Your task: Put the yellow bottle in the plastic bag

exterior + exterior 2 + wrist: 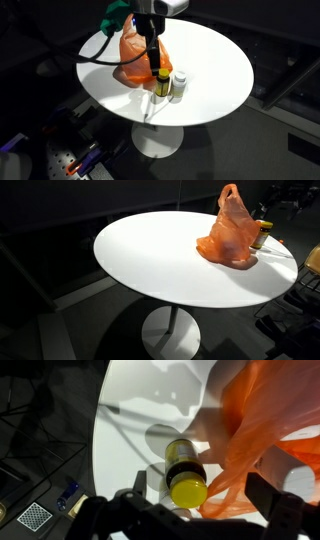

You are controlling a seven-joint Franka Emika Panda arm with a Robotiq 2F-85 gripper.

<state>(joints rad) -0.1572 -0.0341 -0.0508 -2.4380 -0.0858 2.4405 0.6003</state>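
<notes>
The yellow bottle [161,84] stands upright on the round white table [220,60], right beside the crinkled orange plastic bag [138,55]. My gripper [156,64] hangs just above the bottle, in front of the bag. In the wrist view the bottle [185,468] with its yellow cap lies between my spread fingers [200,495], with gaps on both sides, and the bag [262,430] fills the right. The gripper is open and empty. In an exterior view the bottle [263,234] peeks out behind the bag [232,232].
A small white bottle [180,84] stands next to the yellow bottle, on the side away from the bag. The table edge [100,430] is close on the wrist view's left. Dark floor and cables surround the table.
</notes>
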